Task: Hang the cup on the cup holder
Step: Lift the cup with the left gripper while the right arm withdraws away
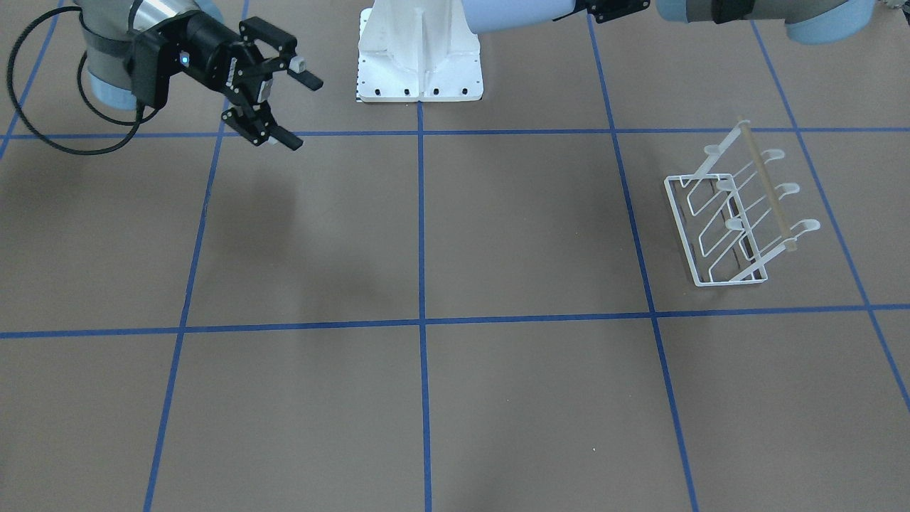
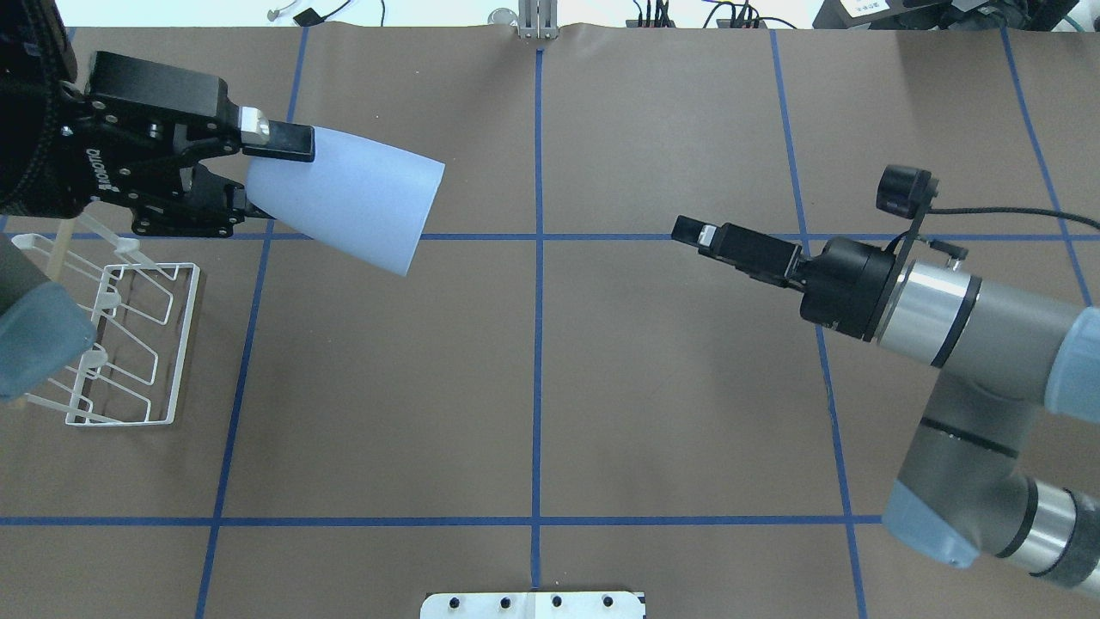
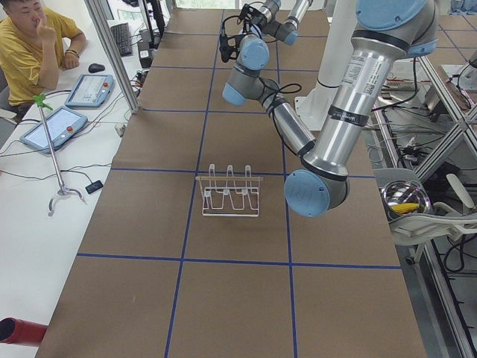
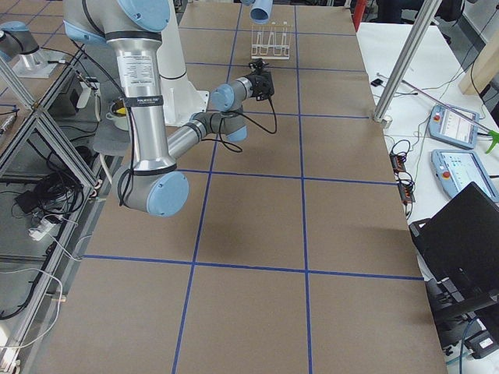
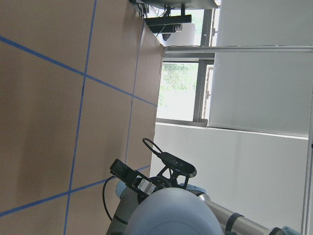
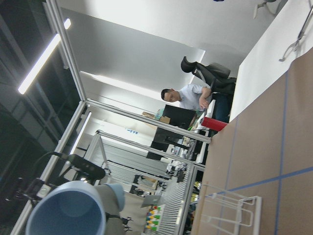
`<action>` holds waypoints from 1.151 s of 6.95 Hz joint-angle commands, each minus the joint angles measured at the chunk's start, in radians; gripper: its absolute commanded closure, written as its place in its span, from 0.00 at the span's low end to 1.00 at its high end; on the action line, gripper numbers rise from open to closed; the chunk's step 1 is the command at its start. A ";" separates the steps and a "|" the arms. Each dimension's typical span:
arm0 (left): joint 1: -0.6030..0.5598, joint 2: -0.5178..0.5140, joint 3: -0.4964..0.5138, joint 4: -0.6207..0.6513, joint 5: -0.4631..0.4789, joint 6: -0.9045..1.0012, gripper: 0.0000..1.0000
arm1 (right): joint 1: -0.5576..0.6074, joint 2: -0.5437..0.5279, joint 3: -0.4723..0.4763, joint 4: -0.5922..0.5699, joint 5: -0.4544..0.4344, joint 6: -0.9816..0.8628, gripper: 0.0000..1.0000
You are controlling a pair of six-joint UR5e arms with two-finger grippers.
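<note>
Cup (image 2: 344, 202), plain light blue and tapered, is sideways up in the air with the left end effector (image 2: 258, 176) clamped on its narrow end. Right end effector (image 1: 302, 112) is spread wide apart.

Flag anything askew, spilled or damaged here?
Nothing stands out. The cup holder sits flat on its base with its pegs bare. The cup is clamped sideways in the left tool, off the table and apparently intact. The right tool is open and empty.
</note>
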 commanded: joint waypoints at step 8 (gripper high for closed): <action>-0.305 0.159 -0.046 0.798 -0.068 1.076 1.00 | 0.718 -0.041 -0.048 -1.390 0.609 -1.324 0.00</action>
